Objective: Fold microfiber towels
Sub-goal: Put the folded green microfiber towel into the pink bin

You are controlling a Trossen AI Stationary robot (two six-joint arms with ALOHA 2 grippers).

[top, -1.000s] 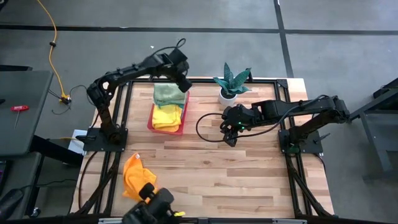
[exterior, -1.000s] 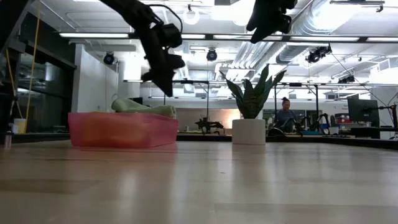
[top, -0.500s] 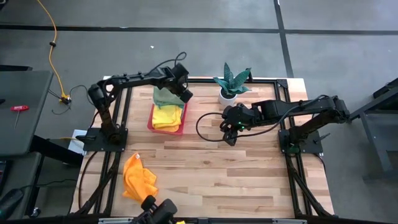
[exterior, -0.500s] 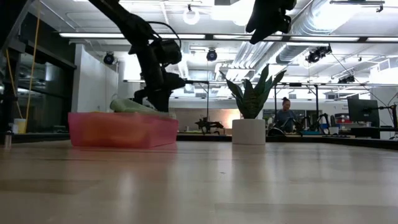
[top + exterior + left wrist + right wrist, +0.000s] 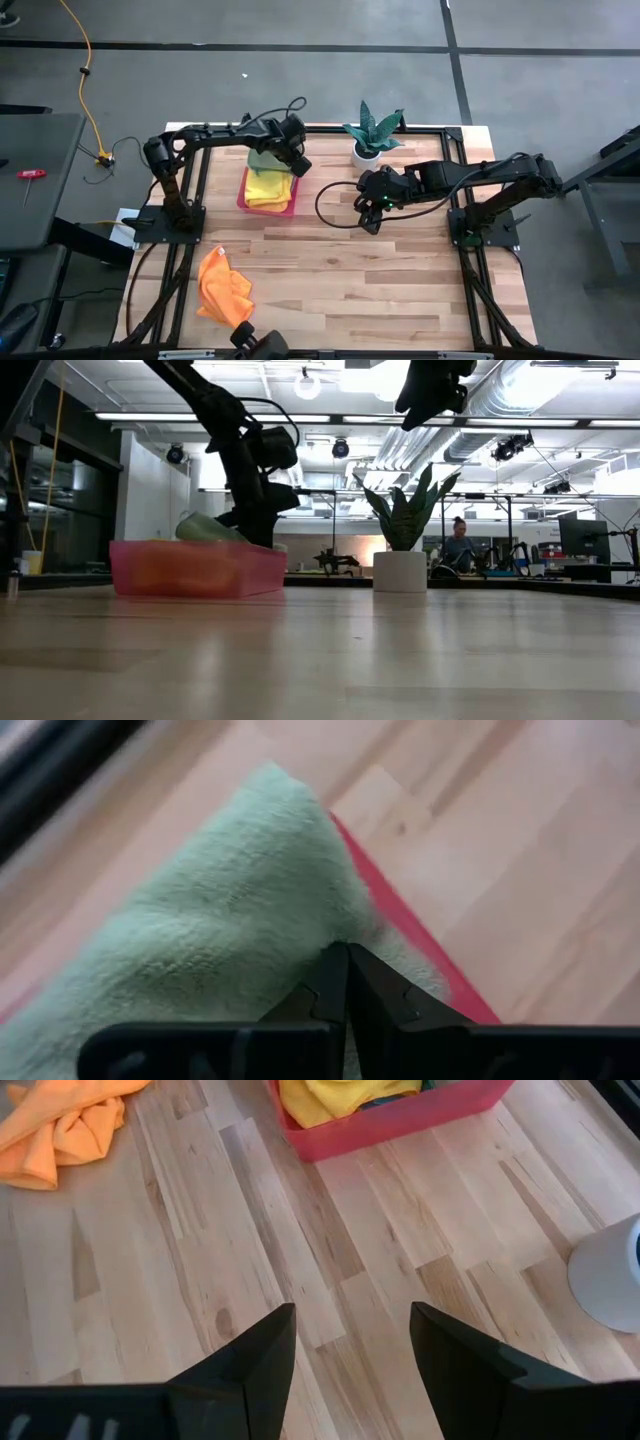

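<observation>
Down into the pink tray (image 5: 291, 202) goes the left gripper (image 5: 340, 982) — fingers shut against the light green towel (image 5: 230, 935) atop the stack; right gripper (image 5: 350, 1342) hovers mid-counter, fingers spread.

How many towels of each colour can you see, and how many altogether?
Light green towel, touched by the shut left gripper at the pink tray: 1
Yellow towel showing in the tray: 1
Orange towel on the table: 1
Total seen: 3. More may lie hidden underneath.
</observation>
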